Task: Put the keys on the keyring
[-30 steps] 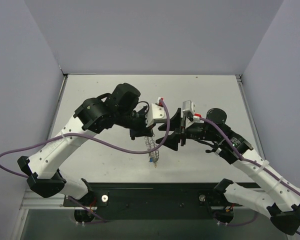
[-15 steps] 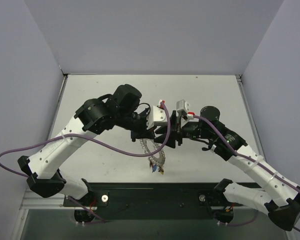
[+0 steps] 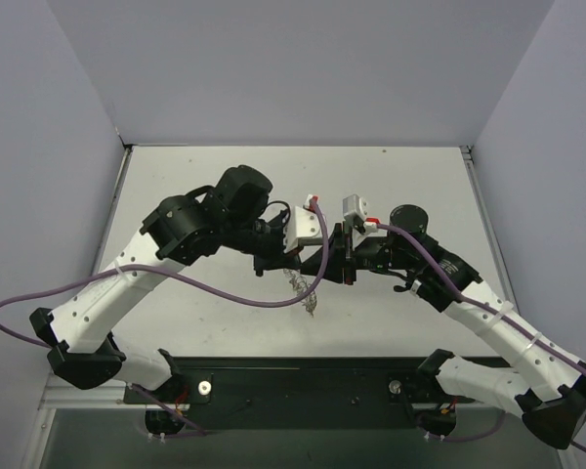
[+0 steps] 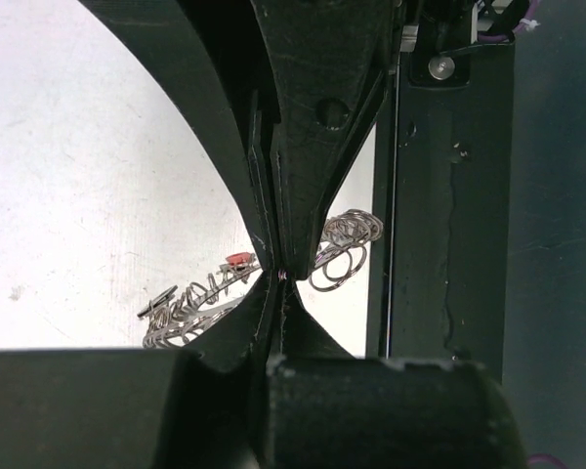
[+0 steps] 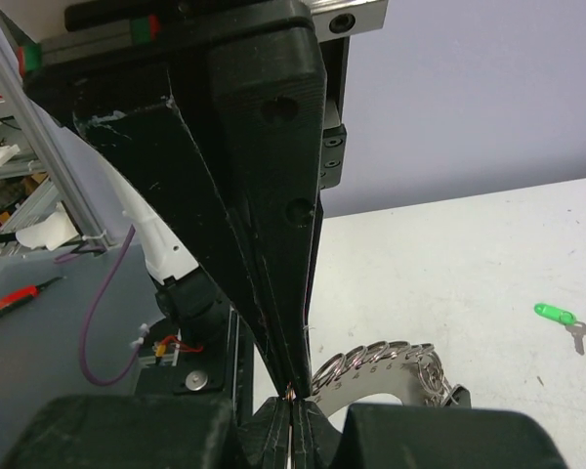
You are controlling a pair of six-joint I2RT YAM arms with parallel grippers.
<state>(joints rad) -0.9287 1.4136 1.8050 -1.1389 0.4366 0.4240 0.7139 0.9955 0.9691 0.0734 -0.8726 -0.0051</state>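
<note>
The keyring (image 3: 299, 288), a silvery ring rimmed with small coil loops, hangs above the table between my two grippers. My left gripper (image 3: 293, 264) is shut on it; in the left wrist view the fingertips (image 4: 273, 264) pinch its rim, with loops of the keyring (image 4: 344, 250) to the right and a red key head (image 4: 237, 259) to the left. My right gripper (image 3: 319, 266) is shut on the keyring's (image 5: 396, 363) edge from the other side, its jaws pressed together. A green-headed key (image 5: 553, 314) lies alone on the table. Small keys (image 3: 311, 309) dangle at the ring's lower end.
The black base rail (image 3: 303, 381) runs along the near table edge. A purple cable (image 3: 225, 293) loops from the left arm beneath the grippers. White walls close in the table on three sides.
My right gripper moved left up to the left gripper and shut on the keyring. The hanging ring swung and now hangs a little higher and shorter.
</note>
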